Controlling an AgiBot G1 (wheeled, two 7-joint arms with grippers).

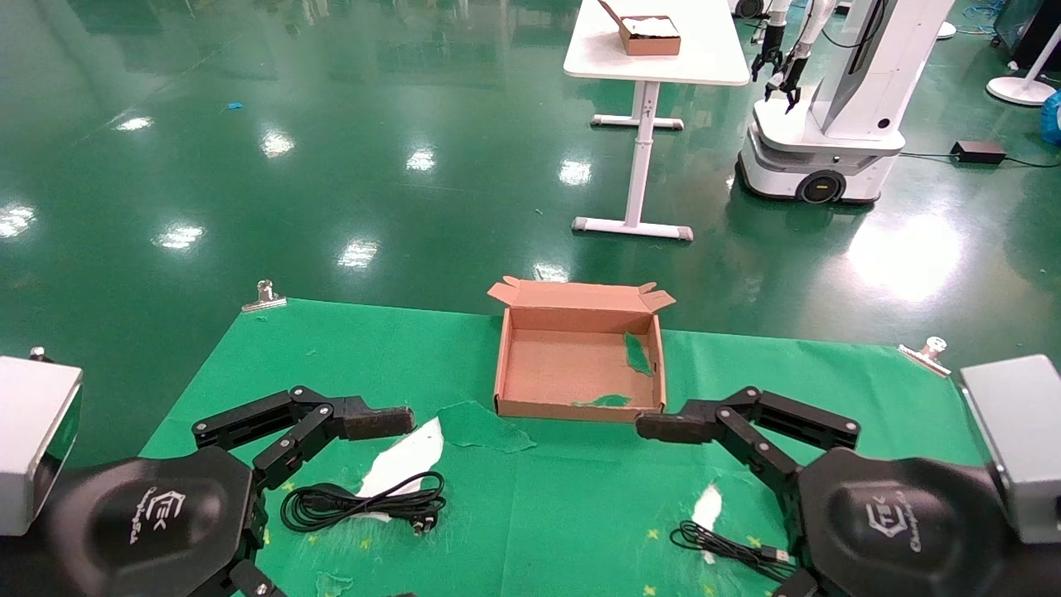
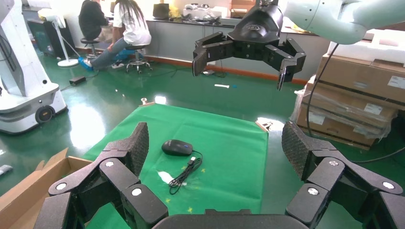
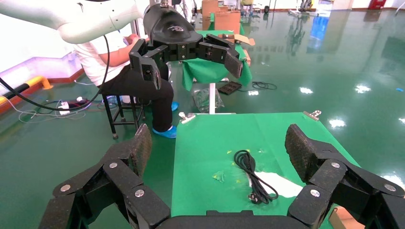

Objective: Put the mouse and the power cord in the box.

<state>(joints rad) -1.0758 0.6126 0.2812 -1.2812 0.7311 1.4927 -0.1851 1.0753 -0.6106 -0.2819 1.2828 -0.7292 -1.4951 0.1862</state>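
The box [image 1: 579, 365] is a shallow brown corrugated cardboard carton, open, its lid standing upright at the far side with small flaps spread; green scraps cling to its inside. You find it between the two grippers, ahead of their fingertips. The power cord [image 1: 365, 502], thick and black, lies coiled in loops with its plug at one end, just beside the left gripper [image 1: 377, 421]. The mouse [image 2: 177, 147], small, black and oval, rests upright below the right gripper [image 1: 663, 427], its thin cable [image 1: 729, 547] gathered in a folded bundle alongside.
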